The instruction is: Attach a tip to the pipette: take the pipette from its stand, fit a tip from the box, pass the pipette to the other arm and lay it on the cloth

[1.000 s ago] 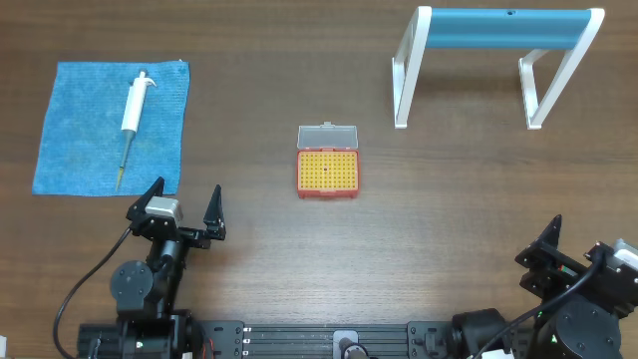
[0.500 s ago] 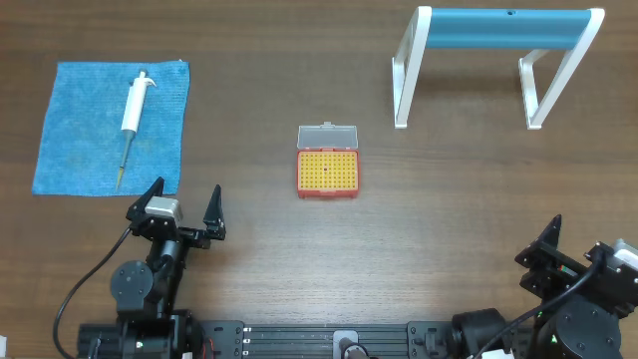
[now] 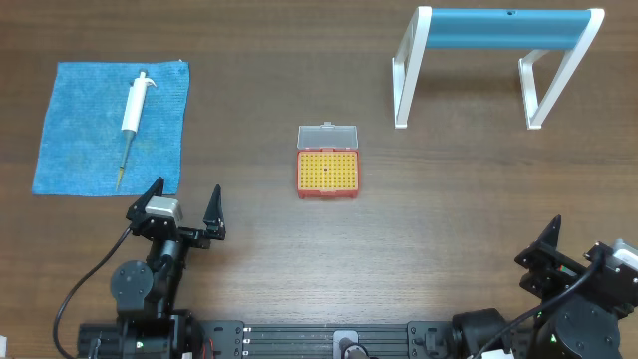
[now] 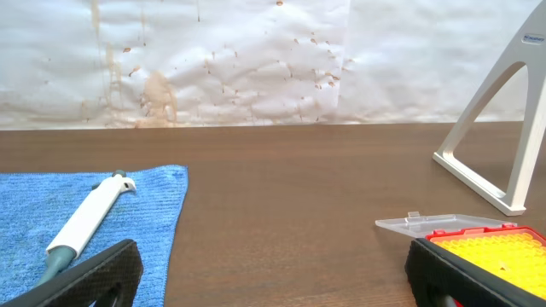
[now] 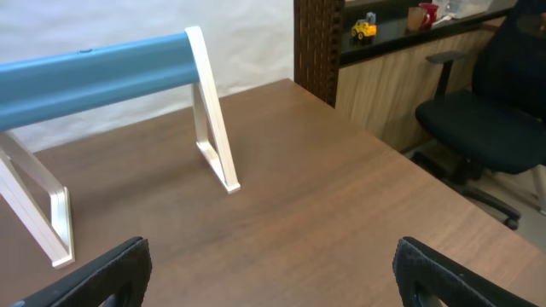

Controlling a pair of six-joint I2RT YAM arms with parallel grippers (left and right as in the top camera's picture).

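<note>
Wood tabletop (image 3: 449, 229), no change vs prior: pipette (image 3: 133, 105) on cloth (image 3: 80, 150), L jaws, R jaws apart.

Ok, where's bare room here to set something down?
Bare wood between the cloth and the tip box, between that box and the stand, and the wide stretch in front of the stand. Crowded only on the cloth's right part, where the pipette lies.

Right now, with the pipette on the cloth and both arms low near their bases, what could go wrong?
The pipette points its tip at the edge of the cloth nearest the open left gripper; a forward move by that arm might knock it. The tip box stands open, so a bump could spill tips.
</note>
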